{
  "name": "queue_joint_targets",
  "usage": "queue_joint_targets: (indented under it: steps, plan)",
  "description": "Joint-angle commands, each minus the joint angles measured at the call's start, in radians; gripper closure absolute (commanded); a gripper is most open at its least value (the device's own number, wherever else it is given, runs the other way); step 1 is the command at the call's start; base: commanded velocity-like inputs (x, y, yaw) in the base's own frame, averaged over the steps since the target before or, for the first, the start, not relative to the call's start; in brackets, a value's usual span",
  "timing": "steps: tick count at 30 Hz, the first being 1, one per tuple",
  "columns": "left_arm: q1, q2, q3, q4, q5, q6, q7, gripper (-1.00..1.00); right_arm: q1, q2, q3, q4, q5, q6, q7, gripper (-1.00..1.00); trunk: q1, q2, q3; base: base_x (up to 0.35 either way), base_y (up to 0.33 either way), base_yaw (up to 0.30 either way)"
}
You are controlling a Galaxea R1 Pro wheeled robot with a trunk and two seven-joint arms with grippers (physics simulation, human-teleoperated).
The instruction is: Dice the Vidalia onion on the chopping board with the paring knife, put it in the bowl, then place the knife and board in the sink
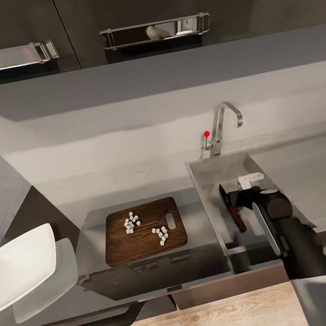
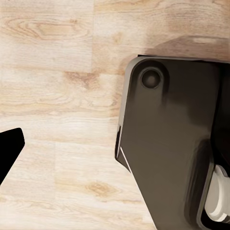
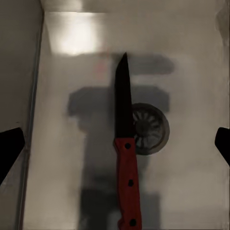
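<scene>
Right gripper [image 1: 241,192]: hangs over the sink [image 1: 207,198] with its fingers spread wide apart; nothing between them.
Left gripper: pointed at the wooden floor [image 2: 57,96] beside the robot's dark base [image 2: 167,143]; only one dark fingertip shows, so I cannot tell whether it is spread or closed.
Paring knife [image 3: 125,158]: just let go, dropping toward the sink bottom, blade partly over the round drain [image 3: 151,128], clear of the fingers.
Chopping board [image 1: 143,230]: on the tabletop [image 1: 90,234] just beside the sink, slot handle toward the basin.
Diced onion [image 1: 132,222]: two small heaps on the board, not yet in the bowl [image 1: 21,268] at the far left.
Handling: the board looks stiff and fairly light, but the loose cubes would likely slide off if it tilts; hold its edge near the slot handle and keep it level.
</scene>
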Motion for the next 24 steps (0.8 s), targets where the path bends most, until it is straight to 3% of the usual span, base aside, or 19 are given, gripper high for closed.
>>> queue_joint_targets:
  steps: [1, 3, 8, 24]
  plan:
    - [0.000, 0.002, -0.006, -0.001, 0.009, -0.003, 0.008, -1.00, -0.001, 0.001, -0.001, -0.019, 0.009, 0.011, 0.008, -1.00, 0.001, -0.002, -0.002, 0.000, 0.000, 0.000]
    - [-0.001, 0.002, -0.006, 0.000, 0.009, -0.003, 0.008, -1.00, -0.001, 0.003, -0.001, -0.075, 0.008, 0.028, 0.008, -1.00, 0.001, -0.002, -0.002, 0.000, 0.000, 0.000]
    - [0.000, 0.002, -0.006, 0.002, 0.009, -0.003, 0.008, -1.00, -0.001, 0.006, -0.001, -0.095, 0.007, 0.034, 0.008, -1.00, 0.001, -0.002, -0.002, 0.000, 0.085, 0.000]
    - [0.000, 0.001, -0.006, 0.002, 0.009, -0.003, 0.008, -1.00, -0.001, 0.007, -0.001, -0.096, 0.005, 0.033, 0.008, -1.00, 0.001, -0.002, -0.002, -0.036, 0.263, 0.000]
